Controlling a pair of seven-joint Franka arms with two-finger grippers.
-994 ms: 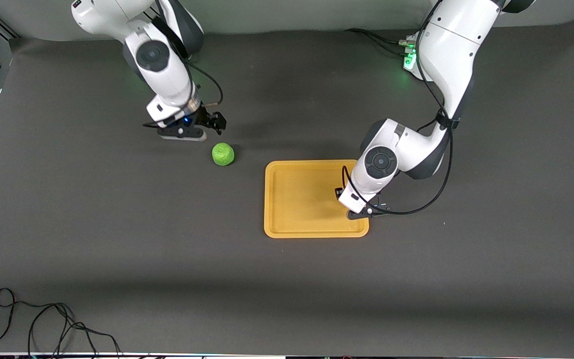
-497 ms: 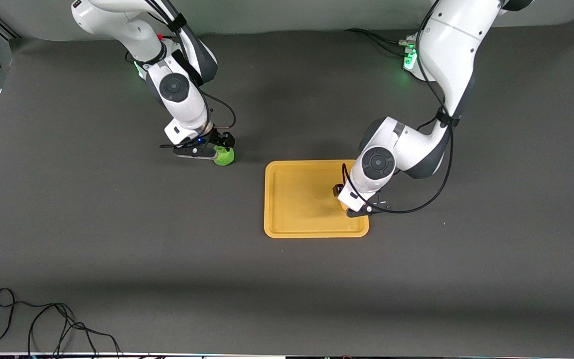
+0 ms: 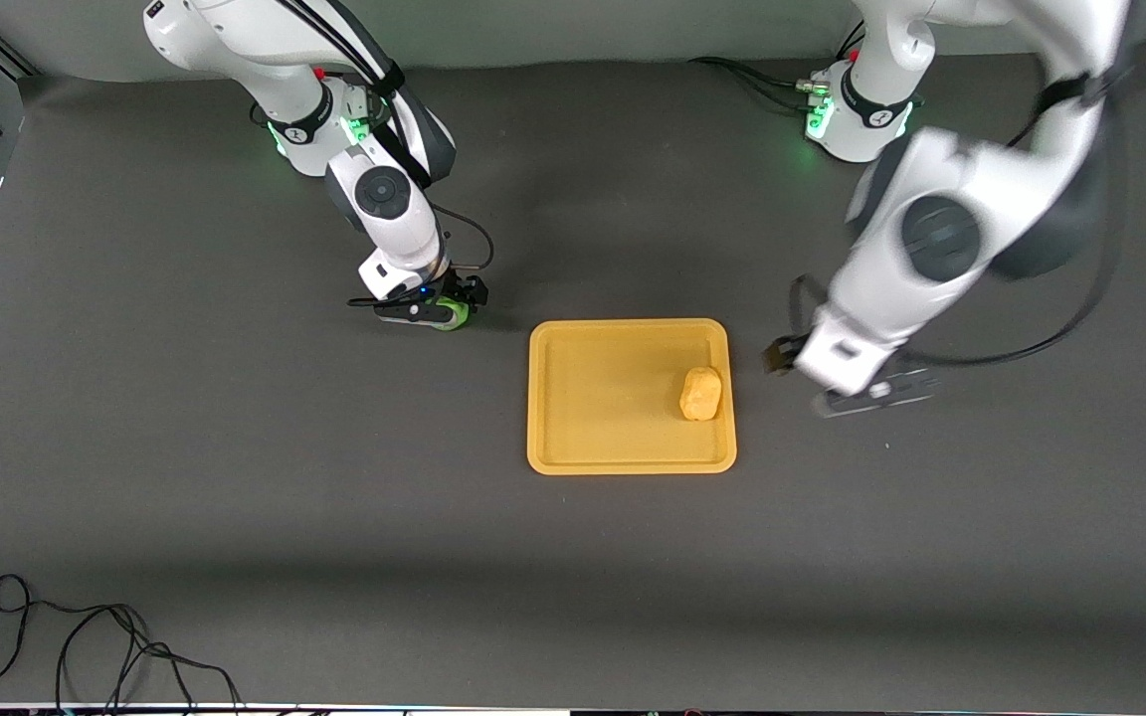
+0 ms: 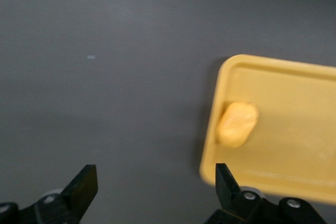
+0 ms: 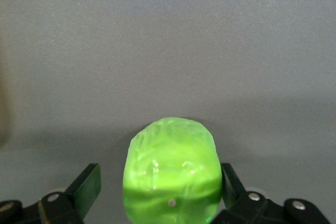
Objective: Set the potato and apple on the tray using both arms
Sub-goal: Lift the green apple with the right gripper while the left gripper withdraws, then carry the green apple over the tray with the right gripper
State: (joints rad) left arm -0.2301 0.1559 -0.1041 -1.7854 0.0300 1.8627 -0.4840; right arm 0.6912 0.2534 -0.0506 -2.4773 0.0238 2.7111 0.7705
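The yellow-tan potato (image 3: 700, 393) lies in the yellow-orange tray (image 3: 593, 398), near its rim at the left arm's end. My left gripper (image 3: 784, 356) is open and empty, in the air over the bare table just off that rim. In the left wrist view the gripper (image 4: 156, 184) faces the potato (image 4: 237, 124) and the tray (image 4: 294, 108). The green apple (image 3: 452, 314) sits on the table beside the tray's corner toward the right arm's end. My right gripper (image 3: 439, 308) is low around it. In the right wrist view the apple (image 5: 172, 174) fills the open gripper (image 5: 157, 184), with a gap at one finger.
A loose black cable (image 3: 86, 646) lies at the table's front corner toward the right arm's end. The two arm bases (image 3: 832, 119) glow green along the table's back edge.
My left gripper let go of the potato on the tray and swung up and off toward the left arm's end. My right gripper came down from beside the apple to straddle it.
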